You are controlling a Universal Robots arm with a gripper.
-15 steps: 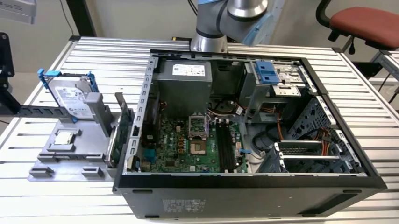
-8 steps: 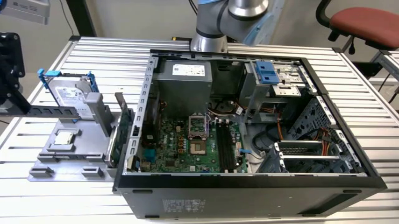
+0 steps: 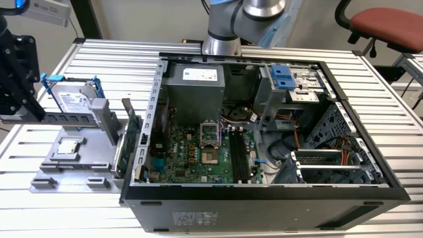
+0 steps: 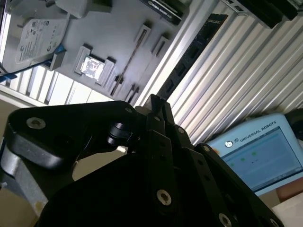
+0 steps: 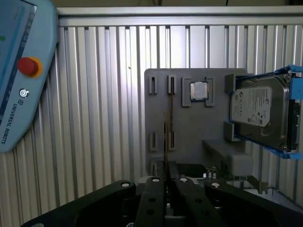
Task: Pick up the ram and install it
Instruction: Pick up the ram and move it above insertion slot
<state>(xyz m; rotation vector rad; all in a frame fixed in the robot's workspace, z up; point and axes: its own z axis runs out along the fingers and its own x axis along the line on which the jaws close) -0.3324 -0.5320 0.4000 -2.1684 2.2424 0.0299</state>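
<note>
The ram (image 4: pixel 191 59) is a long dark stick with black chips. It juts out from between the fingertips of my gripper (image 4: pixel 156 100), which is shut on one end of it. In the first wrist view the ram (image 5: pixel 165 137) shows edge-on as a thin line rising from the gripper (image 5: pixel 165 176), above the grey holder plate (image 5: pixel 189 137). In the exterior view the black tool body (image 3: pixel 17 74) hangs at the exterior view's left, over the holder plate (image 3: pixel 73 163) and apart from the open computer case (image 3: pixel 264 193). The black memory slots (image 3: pixel 241 153) lie on the green motherboard inside the case.
On the holder plate sit a silver hard drive in blue brackets (image 3: pixel 71 101), a processor chip (image 3: pixel 68 147) and an upright green card (image 3: pixel 132 134). A light-blue teach pendant (image 5: pixel 19 71) lies on the ribbed metal table (image 3: pixel 59 218). A red chair (image 3: pixel 387 25) stands behind.
</note>
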